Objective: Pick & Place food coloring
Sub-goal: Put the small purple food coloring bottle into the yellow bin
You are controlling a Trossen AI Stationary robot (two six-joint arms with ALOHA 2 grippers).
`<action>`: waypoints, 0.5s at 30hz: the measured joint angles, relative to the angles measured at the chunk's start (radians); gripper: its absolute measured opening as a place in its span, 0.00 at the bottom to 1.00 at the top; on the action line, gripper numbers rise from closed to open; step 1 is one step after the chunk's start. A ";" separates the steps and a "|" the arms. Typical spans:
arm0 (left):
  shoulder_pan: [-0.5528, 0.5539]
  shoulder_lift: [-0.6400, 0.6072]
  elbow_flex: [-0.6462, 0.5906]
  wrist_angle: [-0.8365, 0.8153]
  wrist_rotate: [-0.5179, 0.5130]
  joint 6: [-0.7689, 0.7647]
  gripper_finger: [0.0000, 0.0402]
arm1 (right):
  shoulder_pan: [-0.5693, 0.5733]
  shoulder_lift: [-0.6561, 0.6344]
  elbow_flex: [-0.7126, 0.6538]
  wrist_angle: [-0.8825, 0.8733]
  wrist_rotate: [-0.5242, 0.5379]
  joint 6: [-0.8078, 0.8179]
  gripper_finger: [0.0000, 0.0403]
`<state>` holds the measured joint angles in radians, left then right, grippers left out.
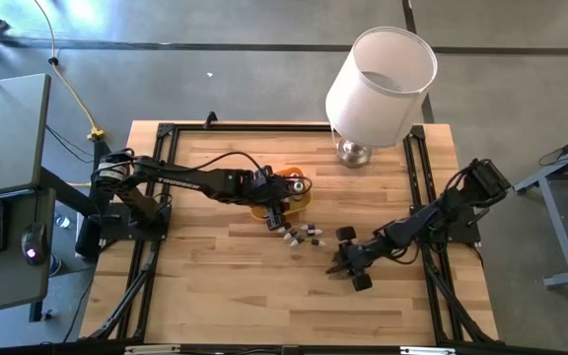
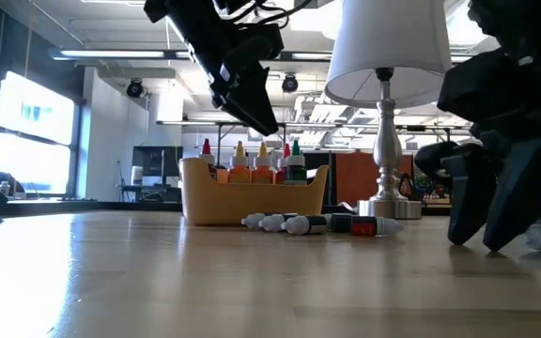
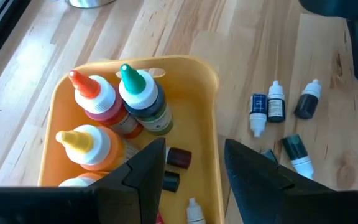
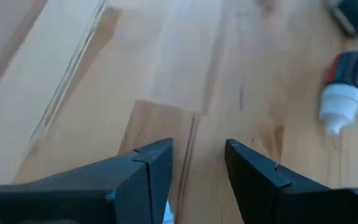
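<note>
The left gripper (image 3: 194, 165) hangs open and empty over the tray (image 3: 211, 93). The right gripper (image 1: 348, 266), open, is low near the table's front edge; it holds no bottle. Next, I think, it must close on a loose bottle (image 4: 342, 87).

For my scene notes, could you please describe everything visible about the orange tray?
The orange tray is a small, glossy plastic bin with rounded corners and raised walls, standing upright on the wooden table near the lamp. Capped bottles stand inside it and small vials lie on its floor. The open left gripper hovers over it, apparently without touching.
</note>
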<state>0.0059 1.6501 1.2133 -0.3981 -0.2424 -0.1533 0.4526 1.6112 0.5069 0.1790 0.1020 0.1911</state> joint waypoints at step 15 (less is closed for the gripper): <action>0.000 0.000 0.000 0.000 -0.002 0.025 0.40 | 0.001 -0.223 0.010 0.037 -0.012 -0.086 0.30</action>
<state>0.0059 1.6501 1.2133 -0.3985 -0.2440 -0.1284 0.4531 1.3881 0.5167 0.2160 0.0901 0.1052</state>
